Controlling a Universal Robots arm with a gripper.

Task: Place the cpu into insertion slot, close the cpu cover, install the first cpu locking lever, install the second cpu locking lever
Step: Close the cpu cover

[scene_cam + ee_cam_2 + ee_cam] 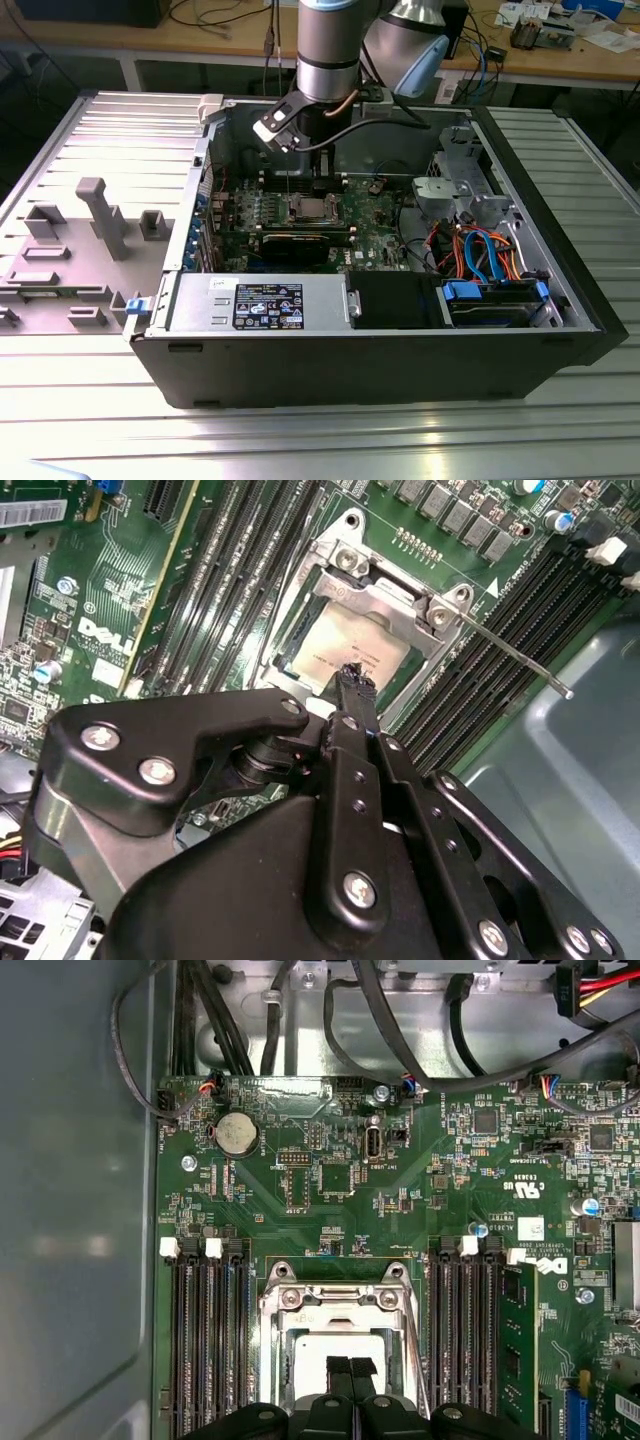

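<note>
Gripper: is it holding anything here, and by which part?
Nothing appears held: the gripper is shut with nothing between its fingertips, which sit at the edge of the cpu.

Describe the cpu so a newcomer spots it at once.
In the open computer case, look at the green motherboard. Between its two banks of long black memory slots sits the silver-framed insertion slot; the cpu is the flat, dull silver-grey square inside it, the only plain metal face.

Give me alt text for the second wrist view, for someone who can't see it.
A black hand, fingers shut, points its tips at the dull silver-grey square cpu seated in the silver-framed insertion slot on a green motherboard. Long black memory slots flank it; a thin metal lever juts outward.
</note>
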